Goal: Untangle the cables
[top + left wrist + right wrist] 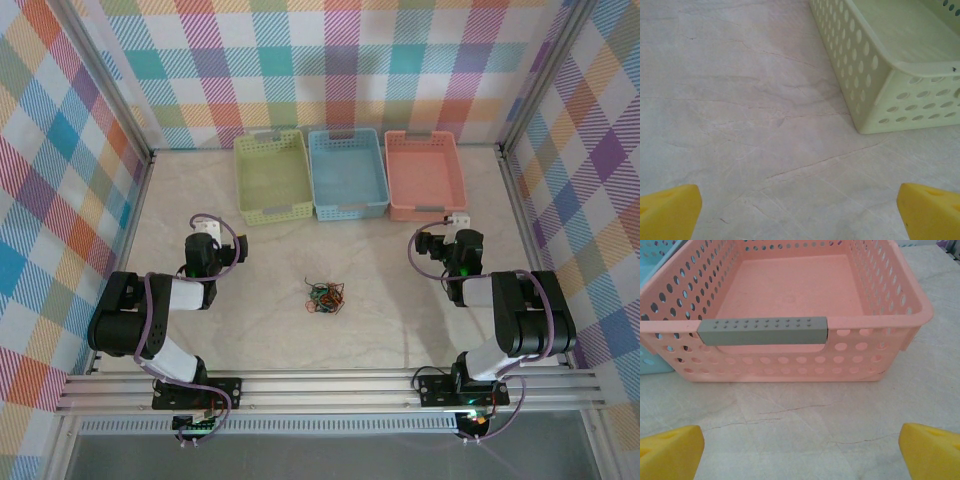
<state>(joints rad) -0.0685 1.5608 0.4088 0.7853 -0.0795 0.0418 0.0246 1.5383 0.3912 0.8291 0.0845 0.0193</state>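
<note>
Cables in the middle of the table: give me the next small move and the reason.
Probably swing the left gripper toward the cables. They lie in one tangled clump between the arms, untouched. Both grippers are open and aimed elsewhere: the left beside the green basket, the right gripper at the pink basket.
</note>
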